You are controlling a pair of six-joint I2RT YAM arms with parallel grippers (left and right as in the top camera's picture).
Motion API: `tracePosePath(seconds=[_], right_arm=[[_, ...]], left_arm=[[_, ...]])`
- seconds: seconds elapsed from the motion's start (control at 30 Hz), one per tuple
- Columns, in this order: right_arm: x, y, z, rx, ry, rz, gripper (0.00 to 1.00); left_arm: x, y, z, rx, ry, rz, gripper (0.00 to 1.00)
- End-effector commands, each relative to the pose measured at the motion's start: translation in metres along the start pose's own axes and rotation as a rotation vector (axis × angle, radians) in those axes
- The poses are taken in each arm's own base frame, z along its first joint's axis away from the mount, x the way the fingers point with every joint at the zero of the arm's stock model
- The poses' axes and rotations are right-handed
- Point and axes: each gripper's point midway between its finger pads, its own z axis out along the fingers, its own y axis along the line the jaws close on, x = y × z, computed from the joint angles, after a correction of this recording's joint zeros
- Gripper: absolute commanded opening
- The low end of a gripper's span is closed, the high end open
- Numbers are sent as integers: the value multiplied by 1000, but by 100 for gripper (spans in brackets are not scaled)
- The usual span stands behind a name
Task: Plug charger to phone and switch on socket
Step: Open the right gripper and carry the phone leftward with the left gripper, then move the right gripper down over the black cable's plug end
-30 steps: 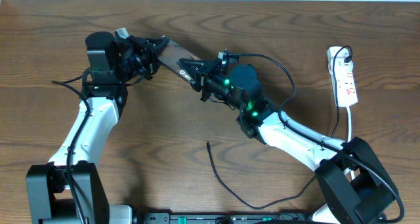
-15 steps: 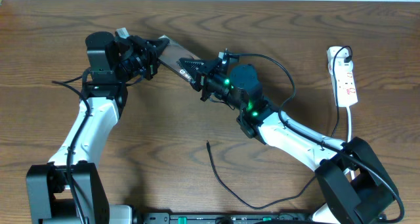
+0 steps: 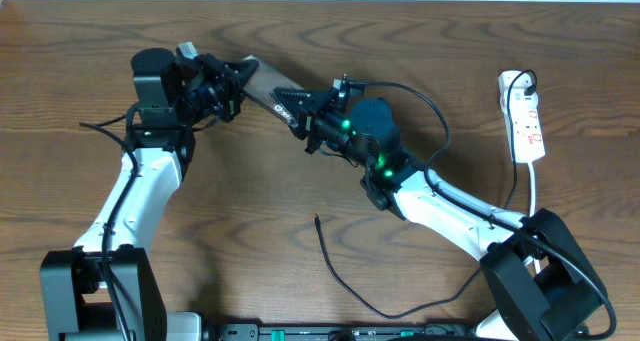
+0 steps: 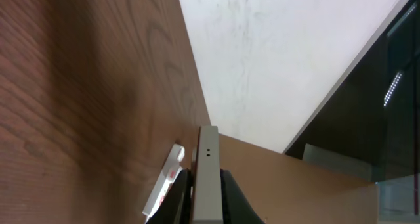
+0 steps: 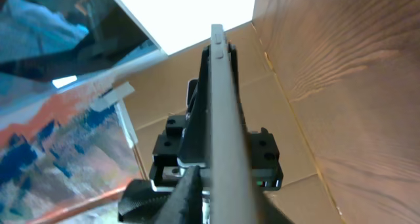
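Evidently the flat, dark, glossy phone (image 3: 268, 85) is off the brown wooden table (image 3: 230, 231), held roughly flat between the two arms at the far side, left of centre. The left gripper (image 3: 234, 81) is clamped on the phone's far-left end, and the right gripper (image 3: 303, 118) is still at the near-right end, where the white lettering sits. Each wrist view shows the phone edge-on as a thin grey slab with dark fingers at both faces, but the right hand is starting to open.

A two-handed hold like this probably serves to pass the phone from the right gripper to the left. I cannot tell which end carries the port.

The thin black charger cable lies loose on the table, its small tip (image 3: 317, 219) near the middle, well apart from the phone and from both hands. It trails toward the near edge.

The narrow white power-strip socket (image 3: 525, 116) rests at the far right, its white cord (image 3: 535, 196) running nearward, with no gripper near it. One hand must let go before the cable can be fetched.
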Motion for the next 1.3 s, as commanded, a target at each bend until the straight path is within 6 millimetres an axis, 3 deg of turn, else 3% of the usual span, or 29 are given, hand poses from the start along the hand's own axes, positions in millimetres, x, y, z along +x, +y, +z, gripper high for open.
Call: tracePosePath(seconds=[0.0,0.13,0.2,0.4,0.47,0.67,0.93,1.13,1.27], right_arm=[[8,6,3,-18,11,-27,17],[8,6,3,-18,11,-27,23],[8,6,3,-18,11,-27,31],[8,6,3,-19,10,-67,90],[8,6,3,-19,11,-95,99],[6,7,3,-20,8,-140,99],[-5,11,-4,-15,43,-187,99],[-14,15,-10,-13,80,-334,99],[-23,18,-15,-20,94,-567,99]], left_arm=[[5,5,3,-6,23,-9,8],[5,5,3,-6,23,-9,8],[5,5,3,-6,23,-9,8],[1,5,3,-8,6,-5,8],[-4,5,1,-8,-12,2,8],[-32,6,-17,3,-68,33,8],[-75,5,-70,67,-69,32,8],[-79,1,-112,148,35,133,7],[-62,-4,-136,222,172,190,7]])
